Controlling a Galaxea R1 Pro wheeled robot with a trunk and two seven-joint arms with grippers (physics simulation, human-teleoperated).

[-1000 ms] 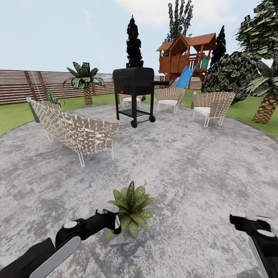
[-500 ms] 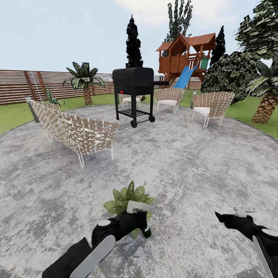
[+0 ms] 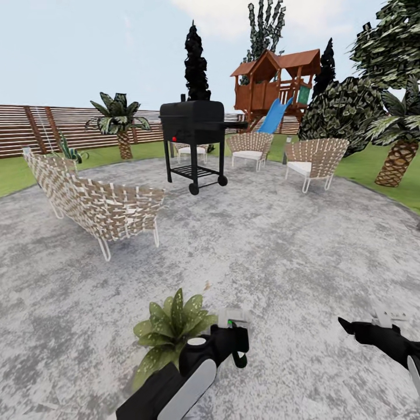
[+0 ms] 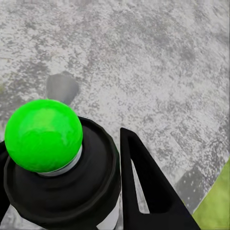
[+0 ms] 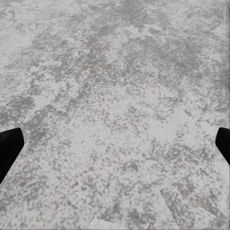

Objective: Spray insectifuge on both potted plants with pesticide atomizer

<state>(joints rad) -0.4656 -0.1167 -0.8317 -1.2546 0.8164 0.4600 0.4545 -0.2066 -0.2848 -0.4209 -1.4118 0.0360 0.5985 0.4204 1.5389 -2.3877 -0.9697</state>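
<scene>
The left gripper (image 3: 235, 345) hangs low over the grey patio (image 3: 280, 251), its fingers pinching the spray bottle (image 3: 233, 322), whose green top just shows above the black fingers just beside the potted plant (image 3: 169, 326). In the left wrist view the spray bottle (image 4: 57, 167) shows as a round dark body with a bright green dot on top, and one black finger (image 4: 148, 191) lies against its side; a bit of the plant's leaves shows at one corner. The potted plant, a low rosette of broad speckled green leaves, stands on the patio with the left forearm crossing in front of its lower leaves; its pot cannot be made out. The right gripper (image 3: 357, 328) hovers well apart from the plant on the other side, and in the right wrist view its fingers (image 5: 9, 146) are spread wide, the two dark tips at opposite edges with bare paving between them. Farther off on the patio stand a woven wicker sofa (image 3: 93, 201), a black grill (image 3: 193, 131) on wheels, and three wicker chairs (image 3: 312, 160). Beyond them run green lawn, a brown slatted fence (image 3: 52, 128), palms, dark trees and a wooden play tower (image 3: 271, 81) with a blue slide.
</scene>
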